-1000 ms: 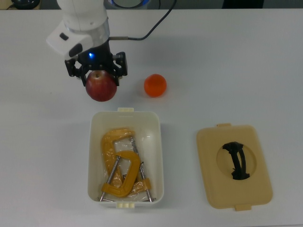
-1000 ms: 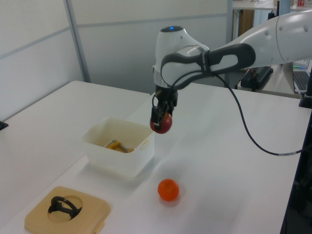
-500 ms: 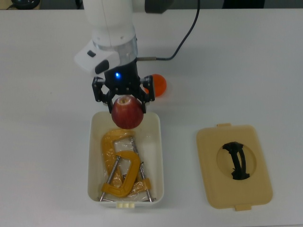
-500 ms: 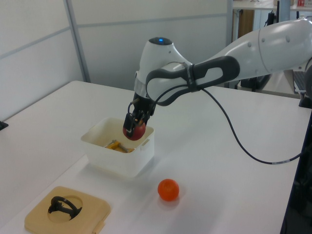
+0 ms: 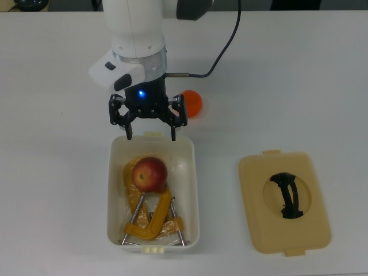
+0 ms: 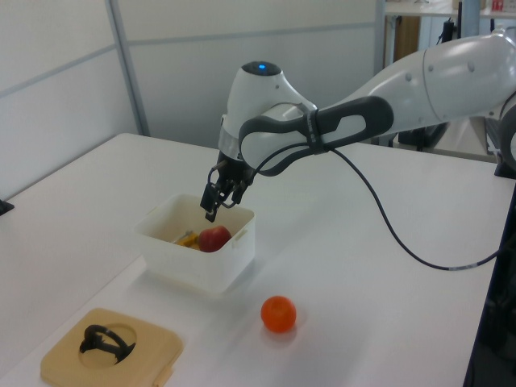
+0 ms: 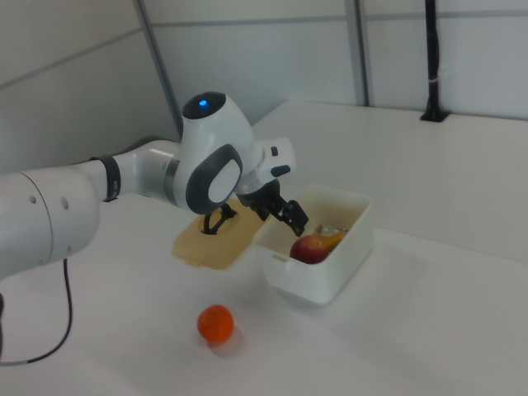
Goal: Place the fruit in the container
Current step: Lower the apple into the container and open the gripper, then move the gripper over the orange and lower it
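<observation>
So the apple (image 5: 149, 173) is sitting in the container (image 5: 114, 190), on top of the yellow C-clamps (image 5: 150, 221) that are in there too, toward the end nearest the arm. The gripper (image 5: 149, 135) hangs just above that same end of the container, jaws spread wide with nothing in them. In the left view you can see daylight between the gripper (image 6: 216, 202) and the apple (image 6: 214, 239) below it, so they're clearly apart.

I'd call that half the job done: one fruit is in, one to go. The orange (image 5: 192, 102) is on the white surface (image 5: 299, 86) just beyond the container's end, partly tucked behind the gripper in the top view. In the left view the orange (image 6: 278, 314) sits out in the open, near the container's side.

Next move, as I read it: lift clear of the container rim, swing over the orange, come down with the jaws open around it, and close. It's round and smooth, so a centred grip matters or it'll probably roll away. The tan lid (image 5: 284, 202) lies off to the container's side, out of the way.
</observation>
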Motion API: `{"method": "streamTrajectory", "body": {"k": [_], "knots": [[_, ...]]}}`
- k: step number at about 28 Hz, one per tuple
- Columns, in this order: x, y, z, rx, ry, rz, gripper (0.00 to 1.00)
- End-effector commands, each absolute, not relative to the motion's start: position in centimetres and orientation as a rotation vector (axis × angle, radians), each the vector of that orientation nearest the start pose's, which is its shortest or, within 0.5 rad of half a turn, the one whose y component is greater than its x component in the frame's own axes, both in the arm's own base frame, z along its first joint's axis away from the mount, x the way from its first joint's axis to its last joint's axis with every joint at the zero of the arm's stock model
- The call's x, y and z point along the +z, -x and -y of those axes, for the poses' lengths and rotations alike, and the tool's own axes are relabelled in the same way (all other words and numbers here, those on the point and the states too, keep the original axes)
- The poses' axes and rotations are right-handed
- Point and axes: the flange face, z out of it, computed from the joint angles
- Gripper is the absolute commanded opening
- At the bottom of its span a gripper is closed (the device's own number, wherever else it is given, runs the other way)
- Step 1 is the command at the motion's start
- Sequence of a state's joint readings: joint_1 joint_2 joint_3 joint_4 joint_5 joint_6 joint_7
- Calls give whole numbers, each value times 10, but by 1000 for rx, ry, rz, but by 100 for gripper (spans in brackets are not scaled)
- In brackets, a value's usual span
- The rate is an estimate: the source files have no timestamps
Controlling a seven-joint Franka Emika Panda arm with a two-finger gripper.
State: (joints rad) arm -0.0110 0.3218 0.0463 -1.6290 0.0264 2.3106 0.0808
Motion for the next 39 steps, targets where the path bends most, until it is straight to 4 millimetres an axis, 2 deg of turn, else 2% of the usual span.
{"method": "streamTrajectory", "body": {"k": [1, 4, 5, 8, 10, 14, 19, 25, 33, 34, 39], "knots": [[474, -670, -31, -387, 3078, -73, 100], [473, -657, -44, -253, 3099, -17, 100], [466, -646, -53, -129, 3115, 42, 100], [460, -632, -63, 48, 3124, 129, 100], [451, -620, -78, 177, 3135, 197, 100], [437, -610, -96, 268, 3141, 251, 100], [408, -595, -124, 376, 3143, 338, 100], [379, -597, -129, 451, 3175, 378, 100], [356, -598, -138, 501, 3209, 447, 100], [349, -597, -139, 520, 3217, 464, 100], [339, -598, -142, 536, 3225, 483, 100]]}}
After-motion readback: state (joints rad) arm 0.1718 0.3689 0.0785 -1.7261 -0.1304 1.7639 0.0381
